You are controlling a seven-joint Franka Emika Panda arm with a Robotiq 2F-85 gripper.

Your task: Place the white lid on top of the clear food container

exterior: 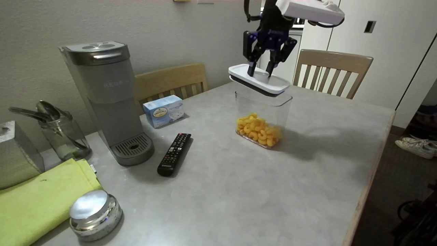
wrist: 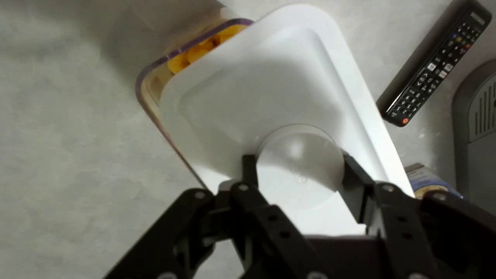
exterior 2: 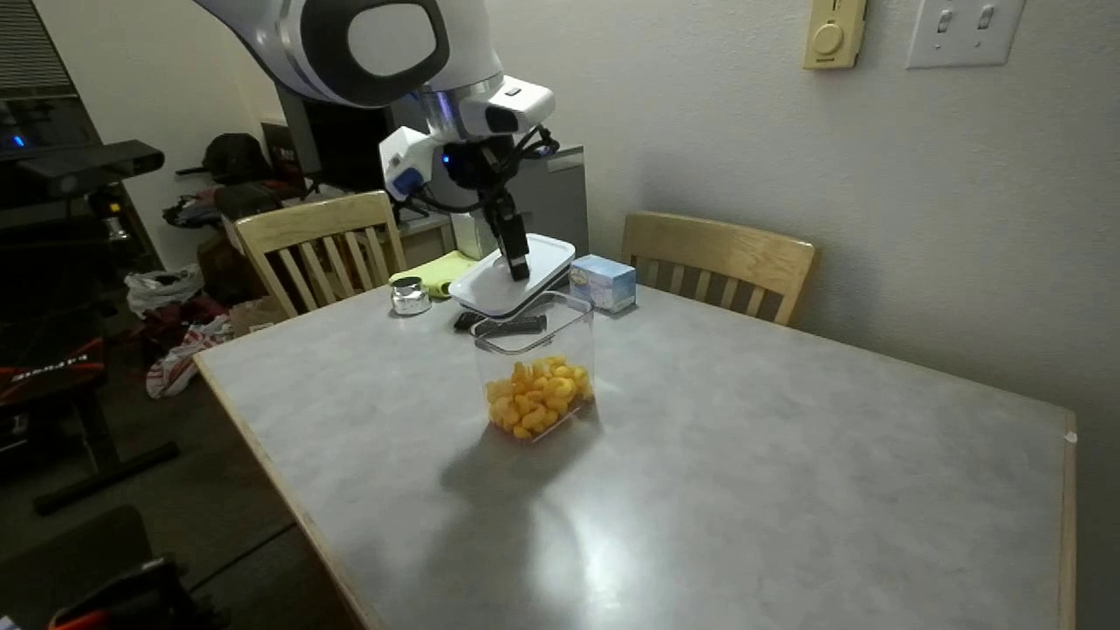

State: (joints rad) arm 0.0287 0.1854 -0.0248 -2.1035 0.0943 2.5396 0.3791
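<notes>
Glare whitens the near tabletop (exterior 2: pixel 700 472) in an exterior view, soft shadow lying left; the wrist view blurs my gripper (wrist: pixel 300 170).

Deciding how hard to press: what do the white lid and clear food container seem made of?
White lid: probably satin plastic, by its soft sheen and moulded shape; the dark band beneath may be rubber. Clear food container: likely smooth plastic, transparent since yellow pieces show through; glass is possible.

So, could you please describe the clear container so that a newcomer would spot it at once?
On the grey table, look below the white lid held in the gripper. The clear container stands upright there. Unlike the blue box and the cutlery jar, it shows yellow food pieces through its walls.
</notes>
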